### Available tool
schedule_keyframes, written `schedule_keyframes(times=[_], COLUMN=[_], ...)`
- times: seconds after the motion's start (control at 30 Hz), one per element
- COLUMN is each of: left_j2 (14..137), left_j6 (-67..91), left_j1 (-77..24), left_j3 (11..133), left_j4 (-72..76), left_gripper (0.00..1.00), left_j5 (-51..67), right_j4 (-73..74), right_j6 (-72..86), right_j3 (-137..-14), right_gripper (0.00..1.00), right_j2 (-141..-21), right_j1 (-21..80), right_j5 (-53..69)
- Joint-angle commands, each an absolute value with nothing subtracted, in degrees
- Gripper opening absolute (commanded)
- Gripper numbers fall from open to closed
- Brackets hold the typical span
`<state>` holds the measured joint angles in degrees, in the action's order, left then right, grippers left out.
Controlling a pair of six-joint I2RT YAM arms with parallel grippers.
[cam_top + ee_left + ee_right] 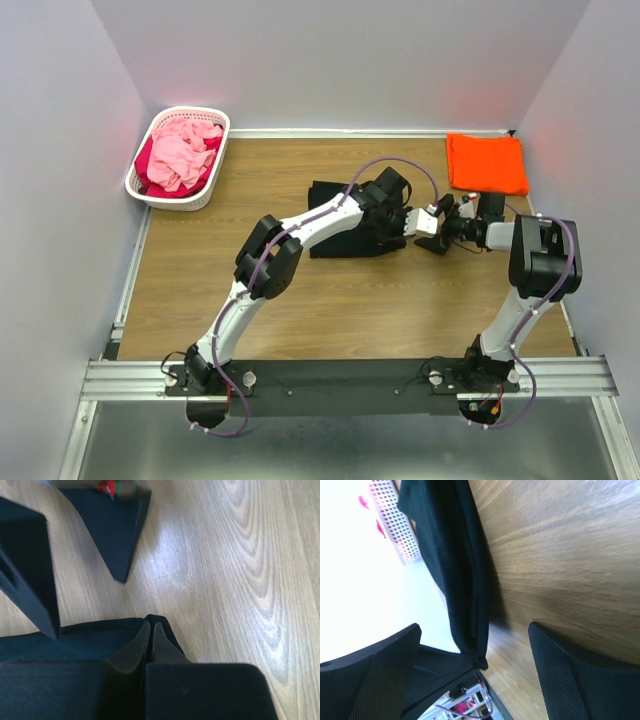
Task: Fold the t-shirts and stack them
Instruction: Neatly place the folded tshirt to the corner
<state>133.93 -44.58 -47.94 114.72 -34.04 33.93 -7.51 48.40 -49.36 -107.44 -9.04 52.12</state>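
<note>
As I watch, basket (190,109) far left heaped with pink cloth (185,150), left claw (151,630) clenched on black shirt (450,555) edge, right claw (474,628) spread wide, orange shirt (487,163) far right.

Take the middle of the table (300,330) as your clock centre, with the arm bases at 6 o'clock. The large t-shirt (340,245) lies on the table just past centre toward 12, the basket (175,203) sits in the corner at 10 o'clock with a heap of cloth (180,155) in it, and the small t-shirt (487,163) lies flat in the corner at 2 o'clock, well apart from both. At the large t-shirt's 3 o'clock edge your left gripper (425,222) reaches across over the shirt, with the right gripper (437,235) just beside it.
</note>
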Motion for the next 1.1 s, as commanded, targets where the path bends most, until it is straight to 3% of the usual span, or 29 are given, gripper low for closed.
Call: schedule_keyframes(times=[0.0, 0.23, 0.37, 0.5, 0.6, 0.63, 0.67, 1.07], left_j2=[131.0, 131.4, 131.4, 131.1, 130.8, 130.5, 130.5, 131.0], left_j6=[-44.6, -44.1, -43.5, -43.0, -42.7, -42.6, -42.6, -41.7], left_j1=[-47.5, -47.5, -47.5, -47.5, -47.4, -47.3, -47.3, -46.8], left_j3=[117.2, 118.6, 118.8, 118.7, 117.8, 117.3, 117.2, 116.9], left_j4=[-35.9, -36.6, -36.1, -36.0, -36.0, -35.9, -35.9, -35.8], left_gripper=[0.00, 0.00, 0.00, 0.00, 0.00, 0.00, 0.00, 0.00], left_j5=[37.4, 38.1, 38.3, 38.8, 39.4, 39.5, 39.6, 40.0], right_j4=[-20.4, -42.5, -46.4, -51.4, -56.2, -56.7, -56.9, -59.8], right_j6=[56.2, 68.5, 70.9, 74.0, 75.7, 75.5, 75.5, 76.3], right_j3=[-44.0, -37.7, -38.1, -39.3, -41.7, -43.0, -43.2, -48.4], right_gripper=[0.94, 0.93, 0.87, 0.71, 0.51, 0.37, 0.35, 0.43], right_j2=[-108.1, -109.9, -112.1, -118.0, -121.4, -122.8, -123.3, -131.2], right_j1=[-7.6, -2.3, -0.1, 2.5, 2.8, 3.0, 3.0, 4.6], right_j5=[49.2, 40.5, 34.9, 30.0, 28.9, 28.3, 27.8, 25.2])
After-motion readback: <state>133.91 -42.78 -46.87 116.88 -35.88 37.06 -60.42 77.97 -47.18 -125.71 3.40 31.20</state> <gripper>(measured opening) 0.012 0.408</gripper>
